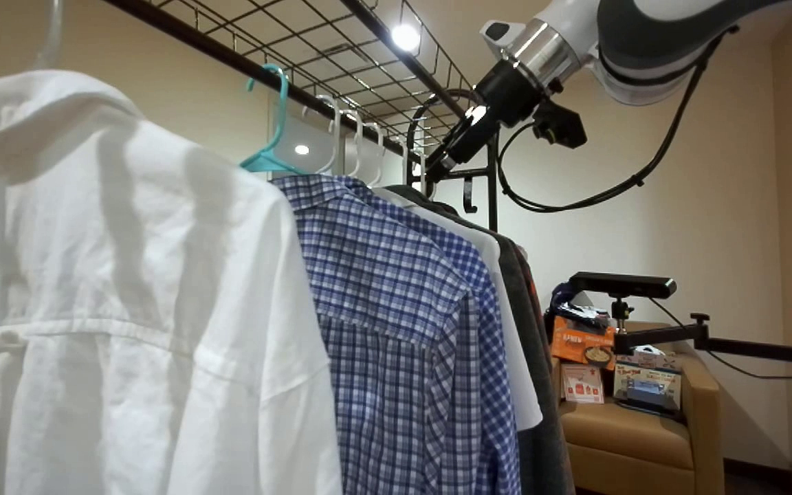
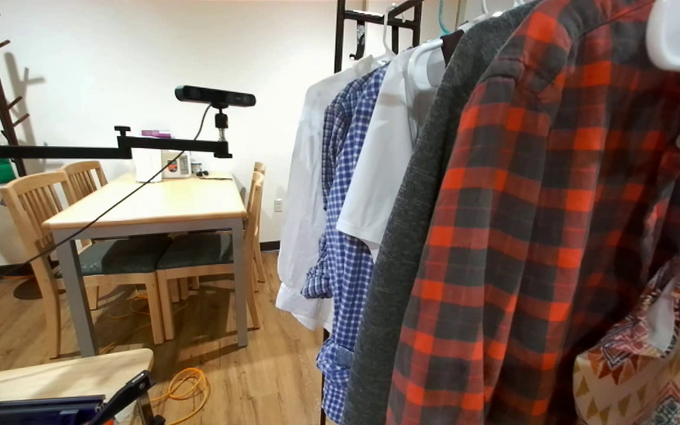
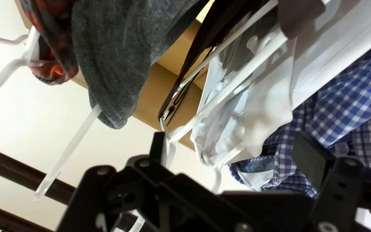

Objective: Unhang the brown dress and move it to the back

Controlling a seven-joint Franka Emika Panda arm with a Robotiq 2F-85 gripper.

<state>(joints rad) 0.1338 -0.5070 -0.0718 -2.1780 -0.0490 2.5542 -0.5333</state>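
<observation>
The brown dress (image 3: pixel 213 25) hangs on a white plastic hanger (image 3: pixel 224 93) in the wrist view. Its dark strap lies over the hanger's arm. In an exterior view only a small dark brown patch of the dress (image 2: pixel 452 44) shows, between a white T-shirt and the dark grey shirt; the rest is hidden. My gripper (image 3: pixel 232 145) is open. One finger is beside the neck of the dress's hanger, and the other is beside the blue plaid shirts. A white T-shirt's hanger hook also lies between the fingers. In an exterior view the gripper (image 1: pixel 437 168) is at the rail among the hanger hooks.
The rack's dark rail (image 1: pixel 224 58) runs under a wire shelf. The dark grey shirt (image 3: pixel 114 58) and red plaid shirt (image 2: pixel 511 206) hang on one side of the dress. The white T-shirt (image 2: pixel 369 171), blue plaid shirts (image 1: pixel 382 275) and a white shirt (image 1: pixel 128 275) hang on the other.
</observation>
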